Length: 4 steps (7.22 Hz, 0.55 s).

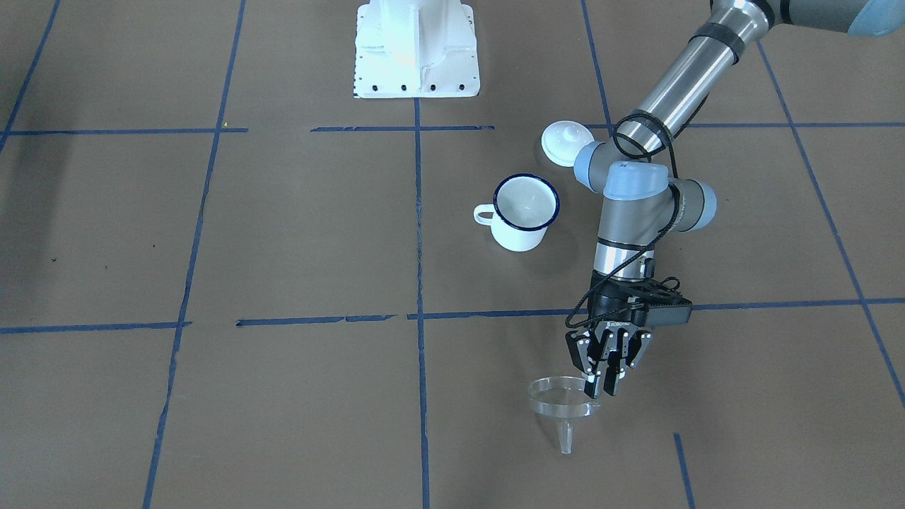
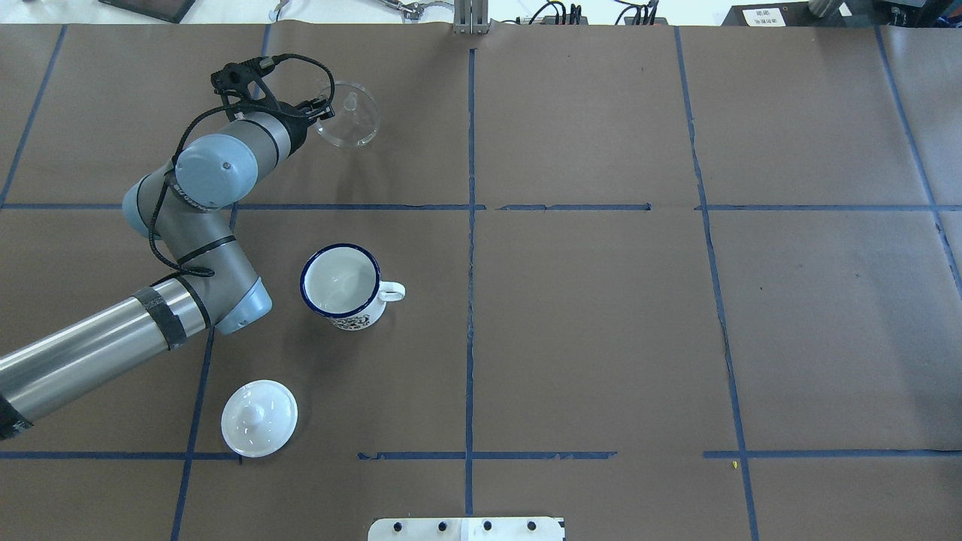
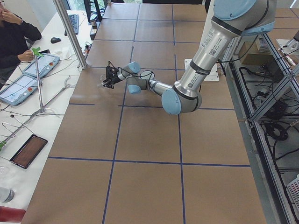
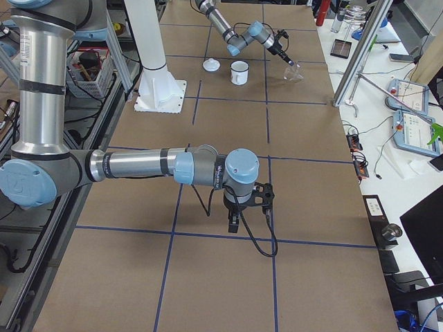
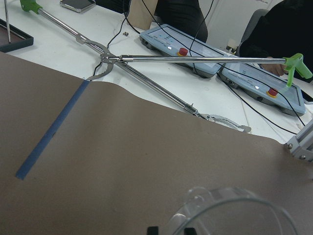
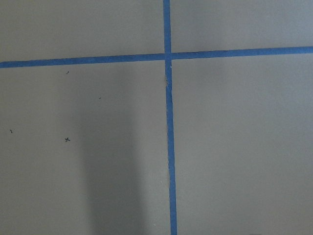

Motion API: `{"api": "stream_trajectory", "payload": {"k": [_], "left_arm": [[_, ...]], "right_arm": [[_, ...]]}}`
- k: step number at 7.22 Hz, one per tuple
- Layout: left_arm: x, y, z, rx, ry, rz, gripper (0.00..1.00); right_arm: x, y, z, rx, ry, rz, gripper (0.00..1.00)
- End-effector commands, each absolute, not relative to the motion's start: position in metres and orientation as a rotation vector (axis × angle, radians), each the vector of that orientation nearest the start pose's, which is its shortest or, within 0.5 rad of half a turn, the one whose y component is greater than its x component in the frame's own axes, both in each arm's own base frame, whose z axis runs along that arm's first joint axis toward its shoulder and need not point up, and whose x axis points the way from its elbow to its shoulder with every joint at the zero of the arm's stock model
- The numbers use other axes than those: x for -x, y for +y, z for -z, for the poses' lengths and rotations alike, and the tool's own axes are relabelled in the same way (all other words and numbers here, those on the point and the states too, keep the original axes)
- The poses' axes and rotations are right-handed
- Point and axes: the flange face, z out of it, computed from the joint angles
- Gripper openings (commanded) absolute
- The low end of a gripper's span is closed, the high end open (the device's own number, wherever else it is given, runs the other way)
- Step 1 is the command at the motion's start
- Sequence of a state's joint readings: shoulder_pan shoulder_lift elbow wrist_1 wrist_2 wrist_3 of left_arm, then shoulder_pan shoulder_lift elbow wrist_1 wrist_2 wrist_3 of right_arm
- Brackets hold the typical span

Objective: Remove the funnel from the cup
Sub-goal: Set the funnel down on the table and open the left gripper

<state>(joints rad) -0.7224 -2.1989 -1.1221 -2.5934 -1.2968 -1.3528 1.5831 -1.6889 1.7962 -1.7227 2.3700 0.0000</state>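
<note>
Watching from the front: the left tool (image 1: pixel 602 385) is opening on the funnel (image 1: pixel 562 404) at its rim edge, spout down, well apart from the empty cup (image 1: pixel 527 212). Overhead: the funnel juts just beside the tool, toward the worktop's (image 2: pixel 601 315) far edge. Right-side view: the right tool (image 4: pixel 235 223) hangs low, well apart; it is open.

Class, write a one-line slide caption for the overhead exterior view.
Left gripper opens at the clear funnel's rim, apart from the empty white mug; a knobbed lid lies nearby.
</note>
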Motion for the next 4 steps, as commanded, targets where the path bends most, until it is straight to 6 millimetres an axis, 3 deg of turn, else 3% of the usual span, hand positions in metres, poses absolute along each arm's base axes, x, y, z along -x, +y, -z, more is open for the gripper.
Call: {"api": "stream_trajectory", "payload": {"k": [1,2,3,4], "left_arm": [[-0.465,-0.623,-0.376,-0.77,0.975,0.593,0.75],[-0.461,-0.623,-0.371,-0.766,0.986,0.581,0.98],[-0.456,-0.618,-0.364,-0.719,1.025,0.528,0.99],[-0.426,-0.608,-0.367,-0.68,1.055,0.505,0.99]], "right_arm": [[-0.067,-0.436,-0.616,0.037,-0.799,-0.029,1.0],[-0.067,-0.436,-0.616,0.037,-0.799,-0.029,1.0],[-0.067,-0.436,-0.616,0.037,-0.799,-0.029,1.0],[-0.067,-0.436,-0.616,0.037,-0.799,-0.029,1.0]]}}
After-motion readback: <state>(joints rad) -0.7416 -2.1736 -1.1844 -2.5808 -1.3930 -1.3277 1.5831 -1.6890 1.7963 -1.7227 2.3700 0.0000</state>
